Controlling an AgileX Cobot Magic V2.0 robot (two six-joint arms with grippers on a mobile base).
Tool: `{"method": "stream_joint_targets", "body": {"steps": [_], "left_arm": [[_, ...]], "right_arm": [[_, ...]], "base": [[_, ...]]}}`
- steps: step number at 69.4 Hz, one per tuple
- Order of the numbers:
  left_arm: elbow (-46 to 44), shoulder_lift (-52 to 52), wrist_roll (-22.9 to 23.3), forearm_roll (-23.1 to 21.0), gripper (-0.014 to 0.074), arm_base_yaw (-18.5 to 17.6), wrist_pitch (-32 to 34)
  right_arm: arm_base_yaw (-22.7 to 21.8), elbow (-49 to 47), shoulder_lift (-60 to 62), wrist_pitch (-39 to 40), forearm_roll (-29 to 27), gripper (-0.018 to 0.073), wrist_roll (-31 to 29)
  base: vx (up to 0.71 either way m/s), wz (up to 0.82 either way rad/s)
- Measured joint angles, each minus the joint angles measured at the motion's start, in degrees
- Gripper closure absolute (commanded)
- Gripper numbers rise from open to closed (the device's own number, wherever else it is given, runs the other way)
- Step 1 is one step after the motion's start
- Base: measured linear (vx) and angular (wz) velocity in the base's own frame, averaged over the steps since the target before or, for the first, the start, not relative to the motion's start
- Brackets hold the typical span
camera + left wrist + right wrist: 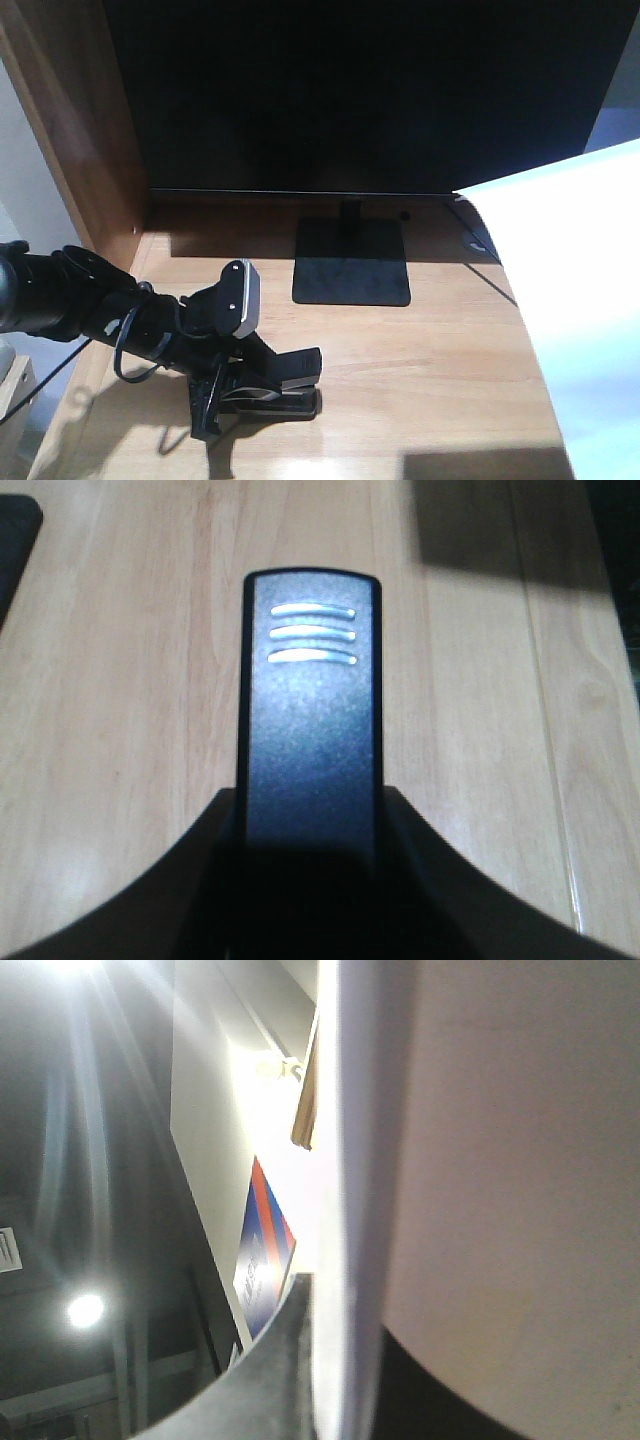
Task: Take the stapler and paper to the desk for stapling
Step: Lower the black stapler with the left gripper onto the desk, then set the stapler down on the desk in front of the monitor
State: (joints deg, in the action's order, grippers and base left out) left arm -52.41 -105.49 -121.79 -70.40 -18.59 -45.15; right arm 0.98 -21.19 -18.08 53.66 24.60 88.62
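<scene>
My left gripper (250, 385) is closed on the stapler (310, 730). In my left wrist view its dark body runs straight out between my two fingers, which press its flanks from either side. I hold it by the sides so that the top stays free to be pressed, I judge, and so that the base can sit flat. It is a narrow black wedge with a fine-grained top and three short slots catching the light near the far end. I see no coloured patch from here. From the front it sits low at the near left of the desk (450, 370), on the planks or just above them; I cannot tell which. My right gripper (345, 1360) is clamped on the paper (580, 300). The right wrist view meets the sheet nearly edge-on, a pale band rising from between my fingers with its shaded face to one side. It is plain, white and unmarked, and far larger than the stapler. It hangs raised and tilted over the desk's right side, well apart from the stapler, and does not lie flat yet. I think I pinch it at an edge because a sheet that thin offers no other hold. Behind both stands a dark monitor (370, 90) on its flat stand (350, 265), with the desk's darker side panel (80, 130) at my left. The bare planks between stand and stapler look to me like the place for the sheet.
</scene>
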Motion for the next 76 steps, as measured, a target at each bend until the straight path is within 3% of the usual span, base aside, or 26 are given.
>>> {"method": "stream_joint_targets", "body": {"steps": [26,40,54,76], "left_arm": [[0.00,-2.56,0.00,-0.22,0.0589,-0.05,0.53],[0.00,-2.98,0.00,-0.22,0.0538,-0.05,0.53],[0.00,-2.98,0.00,0.44,0.0419,-0.05,0.72],[-0.18,-2.98,0.00,1.44,0.0142,-0.05,0.71]], "right_arm": [[0.00,0.00,0.00,0.00,0.00,0.0568,0.00],[0.00,0.00,0.00,0.00,0.00,0.0568,0.00],[0.00,0.00,0.00,0.00,0.00,0.0568,0.00],[0.00,0.00,0.00,0.00,0.00,0.0568,0.00]], "base": [[0.00,0.00],[0.00,0.00],[0.00,0.00],[0.00,0.00]]}}
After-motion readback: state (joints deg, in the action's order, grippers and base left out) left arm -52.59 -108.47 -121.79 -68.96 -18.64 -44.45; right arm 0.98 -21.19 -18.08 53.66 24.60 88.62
